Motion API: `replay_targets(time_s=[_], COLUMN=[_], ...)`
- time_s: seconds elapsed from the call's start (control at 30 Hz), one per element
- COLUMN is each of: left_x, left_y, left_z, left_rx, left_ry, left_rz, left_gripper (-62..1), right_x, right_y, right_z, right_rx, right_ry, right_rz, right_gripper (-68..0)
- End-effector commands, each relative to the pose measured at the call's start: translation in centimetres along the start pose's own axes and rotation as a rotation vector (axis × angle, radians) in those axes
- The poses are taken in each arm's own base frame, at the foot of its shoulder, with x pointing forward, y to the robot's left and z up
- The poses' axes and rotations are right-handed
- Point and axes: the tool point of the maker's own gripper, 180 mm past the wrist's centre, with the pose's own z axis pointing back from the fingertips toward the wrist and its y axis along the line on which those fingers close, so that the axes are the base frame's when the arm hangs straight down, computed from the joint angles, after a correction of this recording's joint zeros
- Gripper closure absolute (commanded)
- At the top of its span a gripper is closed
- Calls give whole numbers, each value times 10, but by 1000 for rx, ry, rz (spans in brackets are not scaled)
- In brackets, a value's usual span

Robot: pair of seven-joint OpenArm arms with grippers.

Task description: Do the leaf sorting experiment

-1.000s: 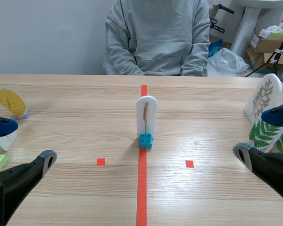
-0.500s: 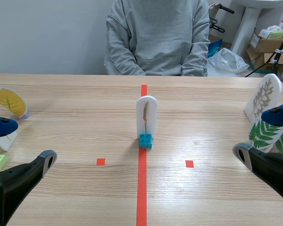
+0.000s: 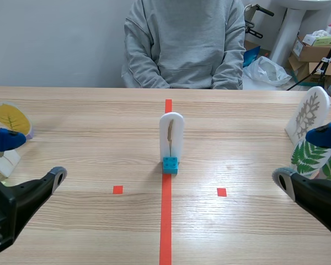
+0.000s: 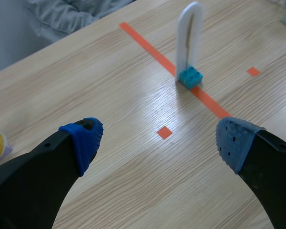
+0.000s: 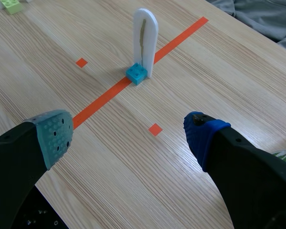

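One shift: left hand [image 3: 36, 157] moved slightly.

Thick black fingers [image 4: 28, 176], blue dotted pads [image 4: 234, 143]

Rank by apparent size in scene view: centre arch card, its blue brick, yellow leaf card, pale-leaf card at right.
1. pale-leaf card, largest, though the right arm hides its lower edge.
2-3. centre arch card and yellow leaf card: too close to rank, one tall, one wide.
4. blue brick, clearly smallest.
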Motion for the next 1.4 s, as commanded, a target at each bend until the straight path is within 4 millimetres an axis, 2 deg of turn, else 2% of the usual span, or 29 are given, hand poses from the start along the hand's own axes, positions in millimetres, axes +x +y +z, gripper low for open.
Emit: replay_targets(time_s=[0.0, 0.1, 0.23, 0.63, 0.8, 1.03, 1.17, 1.37], left_x=[0, -10, -13, -10, -8, -3, 2, 8], left_y=[0, 5, 7, -14, -25, -58, -71, -78], left_z=[-9, -27, -57, -171, -208, -233, -240, -244], left_rx=[-31, -66, -107, -257, -276, -327, -324, -316], left_ry=[-21, -13, -33, -36, -20, -19, -34, -46], left_rz=[-8, -16, -12, -69, -66, -34, -8, 10], left_gripper=[-564, -573, -572, -572, -572, -572, -572, -566], right_x=[5, 4, 2, 1, 1, 1, 1, 1], right_y=[1, 1, 1, 1, 1, 1, 1, 1], right_z=[-1, -1, -1, -1, -1, -1, -1, -1], right_rx=[13, 13, 12, 10, 11, 10, 10, 10], right_ry=[-22, -17, -8, -4, -3, -3, -3, -3], right_rz=[3, 3, 5, 3, 3, 3, 3, 3], right_gripper=[-477, -477, -476, -476, -477, -476, -476, -476])
